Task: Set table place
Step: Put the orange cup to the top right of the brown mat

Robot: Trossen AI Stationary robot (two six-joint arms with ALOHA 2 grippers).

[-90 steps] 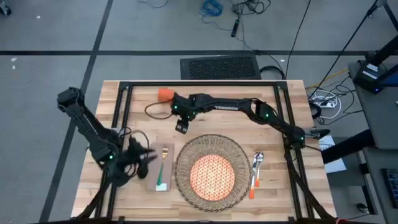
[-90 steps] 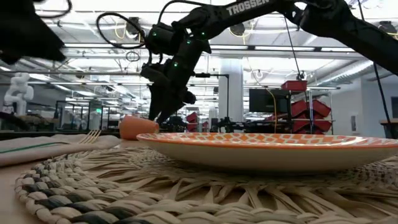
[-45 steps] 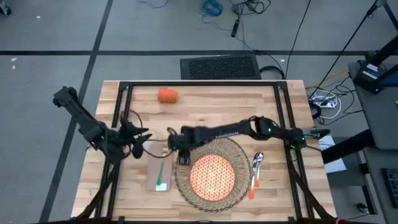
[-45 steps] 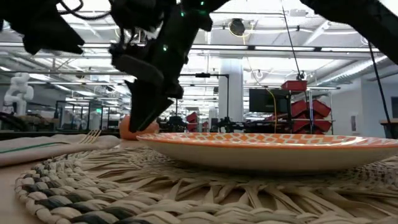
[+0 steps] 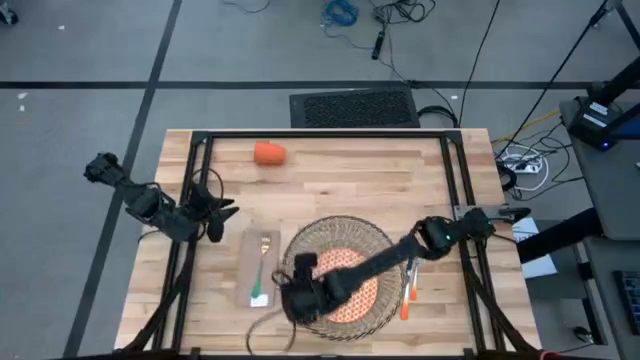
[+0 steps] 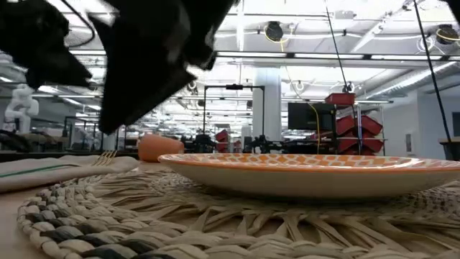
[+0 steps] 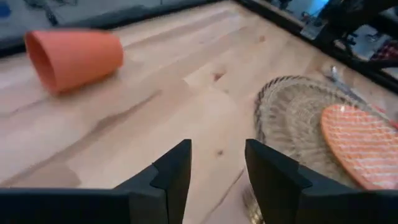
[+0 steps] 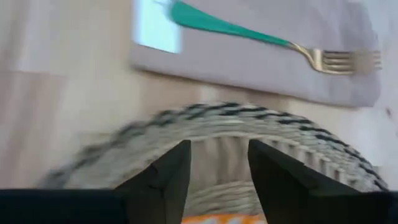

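Your place setting is mostly laid: the woven placemat [image 5: 338, 268] sits toward the near edge of the table [image 5: 330, 170] with the orange plate [image 5: 362, 285] on it, the napkin [image 5: 259, 270] lies just beside the mat on the left arm's side with the green-handled fork [image 8: 261, 38] on top, and the spoon [image 5: 414, 258] and an orange-handled piece lie just off the mat on the right arm's side. What is out of place is the cup [image 5: 268, 152], which lies tipped on its side near the far edge, well apart from the rest. In the left wrist view its long axis runs across the view, open mouth to one side. Your left gripper [image 7: 217, 171] hovers at the table's left edge, fingers apart and holding nothing, with the cup ahead of it across bare wood; I judge this the nearer arm for the cup. Your right gripper [image 8: 217, 167] is low over the near-left rim of the mat, next to the napkin, also spread and empty, and farther from the cup. In the low view a dark arm fills the upper left and hides much of the scene, and most of the cup shows just past the plate's left edge. From above, the cutlery beside the spoon is too small to identify.
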